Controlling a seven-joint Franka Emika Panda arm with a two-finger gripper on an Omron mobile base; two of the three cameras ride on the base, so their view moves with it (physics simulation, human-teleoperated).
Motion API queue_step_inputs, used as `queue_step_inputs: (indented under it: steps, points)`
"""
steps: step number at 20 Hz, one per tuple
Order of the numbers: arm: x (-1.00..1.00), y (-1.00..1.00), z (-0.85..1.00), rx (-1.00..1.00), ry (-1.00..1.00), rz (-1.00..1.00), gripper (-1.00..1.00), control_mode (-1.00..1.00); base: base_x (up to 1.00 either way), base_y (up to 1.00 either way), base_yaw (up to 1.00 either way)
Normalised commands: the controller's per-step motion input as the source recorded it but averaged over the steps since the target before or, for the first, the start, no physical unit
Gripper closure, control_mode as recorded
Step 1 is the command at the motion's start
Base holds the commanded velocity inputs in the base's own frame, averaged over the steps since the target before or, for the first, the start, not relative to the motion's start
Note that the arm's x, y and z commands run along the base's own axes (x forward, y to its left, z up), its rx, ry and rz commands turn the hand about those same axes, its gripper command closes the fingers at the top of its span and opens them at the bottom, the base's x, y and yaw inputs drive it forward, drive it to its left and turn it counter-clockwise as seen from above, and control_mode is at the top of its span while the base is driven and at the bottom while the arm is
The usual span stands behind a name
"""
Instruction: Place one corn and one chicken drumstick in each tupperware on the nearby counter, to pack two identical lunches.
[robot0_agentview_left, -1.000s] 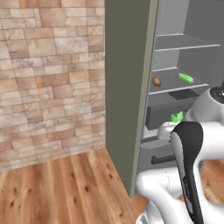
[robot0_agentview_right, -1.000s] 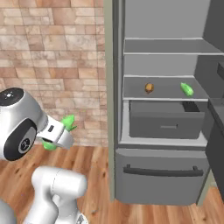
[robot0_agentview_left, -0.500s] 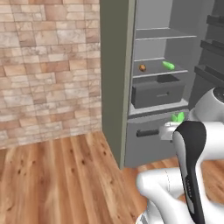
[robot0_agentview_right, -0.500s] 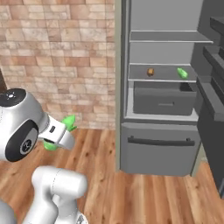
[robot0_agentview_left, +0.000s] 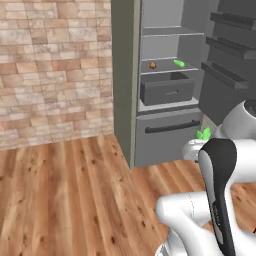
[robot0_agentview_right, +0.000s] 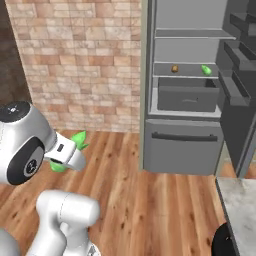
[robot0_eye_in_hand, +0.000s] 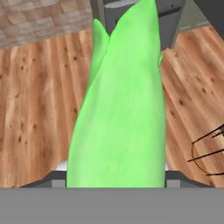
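A bright-green corn (robot0_eye_in_hand: 118, 109) fills the middle of the hand view, held over the wooden floor. My gripper (robot0_agentview_right: 66, 153) is shut on this corn, whose ends stick out on both sides of the hand; the corn's green tip (robot0_agentview_left: 202, 134) also shows beside the arm in the left base view. In the open fridge, a second corn (robot0_agentview_right: 205, 69) and a brown chicken drumstick (robot0_agentview_right: 174, 68) lie on a shelf, far from the gripper. The same corn (robot0_agentview_left: 179, 63) and drumstick (robot0_agentview_left: 152, 65) appear in the left base view. The tupperware is out of view.
The fridge (robot0_agentview_left: 165, 125) stands open with its door (robot0_agentview_right: 242, 115) swung to the right and a dark drawer (robot0_agentview_right: 186, 95) inside. A brick wall (robot0_agentview_left: 55, 70) runs to the left. A grey stone worktop corner (robot0_agentview_right: 240, 205) is at the lower right.
The whole picture has shifted: the base has drawn back from the fridge, which now looks smaller and farther off. The corn stays in the gripper.
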Motion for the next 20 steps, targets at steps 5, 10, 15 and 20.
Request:
queue_step_inputs:
  steps: [5, 10, 15, 20]
  points:
    - [0.00, 0.00, 0.00, 0.00, 0.00, 0.00, 1.00, 1.00, -1.00, 0.08, 0.05]
    - [0.00, 0.00, 0.00, 0.00, 0.00, 0.00, 1.00, 1.00, -1.00, -0.02, 0.03]
    - [0.00, 0.00, 0.00, 0.00, 0.00, 0.00, 1.00, 1.00, -1.00, -0.06, 0.05]
    - [0.00, 0.00, 0.00, 0.00, 0.00, 0.00, 1.00, 1.00, -1.00, -0.03, 0.09]
